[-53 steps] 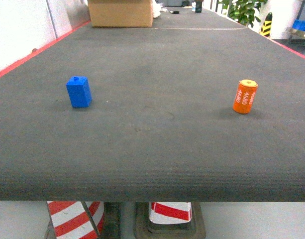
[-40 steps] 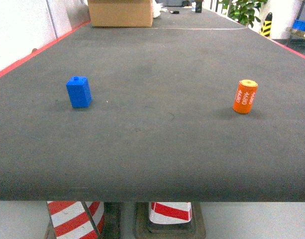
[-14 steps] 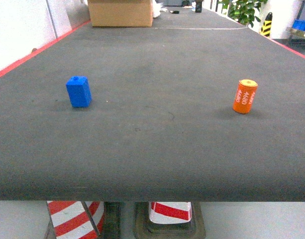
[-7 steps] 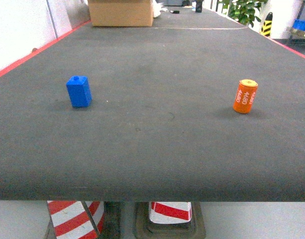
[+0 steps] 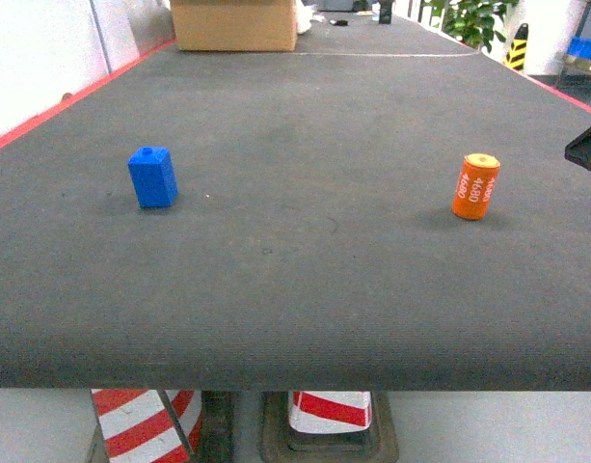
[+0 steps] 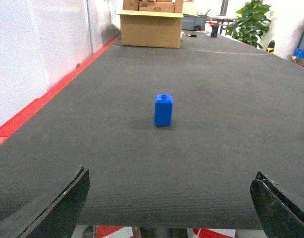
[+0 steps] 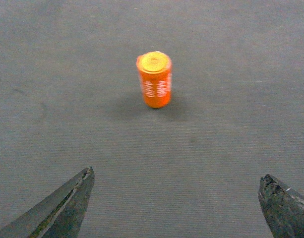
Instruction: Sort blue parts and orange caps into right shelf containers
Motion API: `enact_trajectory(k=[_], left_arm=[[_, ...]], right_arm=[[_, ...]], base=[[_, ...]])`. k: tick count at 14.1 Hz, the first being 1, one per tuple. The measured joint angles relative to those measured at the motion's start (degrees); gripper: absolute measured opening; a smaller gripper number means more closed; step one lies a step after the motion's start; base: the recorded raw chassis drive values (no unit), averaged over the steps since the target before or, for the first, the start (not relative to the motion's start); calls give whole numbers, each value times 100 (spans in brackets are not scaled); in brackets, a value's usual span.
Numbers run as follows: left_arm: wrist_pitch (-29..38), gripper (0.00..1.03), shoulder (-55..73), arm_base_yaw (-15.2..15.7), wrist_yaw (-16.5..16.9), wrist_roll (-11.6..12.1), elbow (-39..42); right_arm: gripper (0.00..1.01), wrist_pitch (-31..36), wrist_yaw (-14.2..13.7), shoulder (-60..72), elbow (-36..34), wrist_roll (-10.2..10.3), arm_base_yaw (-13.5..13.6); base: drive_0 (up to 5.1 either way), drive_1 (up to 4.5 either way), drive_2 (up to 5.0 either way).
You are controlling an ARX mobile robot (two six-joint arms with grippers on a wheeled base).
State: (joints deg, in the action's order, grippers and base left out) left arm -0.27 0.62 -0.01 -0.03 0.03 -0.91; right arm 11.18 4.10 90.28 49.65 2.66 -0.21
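A blue part [image 5: 152, 177] stands upright on the dark belt at the left, and also shows in the left wrist view [image 6: 163, 110]. My left gripper [image 6: 171, 172] hangs open at the belt's near edge, well short of the block and holding nothing. An orange cap [image 5: 475, 186] marked 4680 stands upright at the right. My right gripper [image 7: 176, 173] is open, with the orange cap [image 7: 154, 79] ahead of it and apart from both fingers. In the head view only a dark tip of the right gripper [image 5: 589, 149] shows at the right edge. A sliver of a blue container [image 5: 584, 48] on a steel shelf shows far right.
A cardboard box [image 5: 234, 24] sits at the far end of the belt. Red stripes [image 5: 73, 101] run along both belt sides. A white wall [image 6: 37, 59] lines the left. A potted plant [image 5: 469, 19] stands at the back right. Red-and-white cones [image 5: 141, 424] stand below the front edge.
A dark part of my right gripper has come into the head view at the right edge, near the orange cap. The blue part and the orange cap have not moved.
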Motion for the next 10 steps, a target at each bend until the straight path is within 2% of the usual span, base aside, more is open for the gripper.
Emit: enact_trajectory(k=[1, 3, 4, 5, 6, 7, 9, 10], left_arm=[[2, 98, 0, 0, 2, 0, 0], [2, 98, 0, 0, 0, 0, 0], [0, 98, 0, 0, 0, 0, 0], [0, 98, 0, 0, 0, 0, 0], [2, 98, 0, 0, 0, 0, 0], [0, 98, 0, 0, 2, 0, 0], [2, 98, 0, 0, -2, -2, 0], [2, 98, 0, 0, 0, 0, 0]], right_arm=[[98, -4, -494, 87, 81, -153, 28], [98, -160, -568, 782, 791, -201, -144], [98, -273, -509, 1143, 1150, -173, -212], [98, -365, -330, 1408, 1445, -114, -273], [98, -452, -24, 1681, 1823, -55, -289], [98, -457, 153, 1906, 2166, -48, -284], [98, -658, 437, 2310, 2855, -52, -186], [98, -828, 455, 2533, 3211, -59, -103]], base=[[0, 0, 0], [0, 0, 0], [0, 0, 0], [0, 0, 0], [0, 0, 0], [0, 0, 0], [0, 0, 0], [0, 0, 0]])
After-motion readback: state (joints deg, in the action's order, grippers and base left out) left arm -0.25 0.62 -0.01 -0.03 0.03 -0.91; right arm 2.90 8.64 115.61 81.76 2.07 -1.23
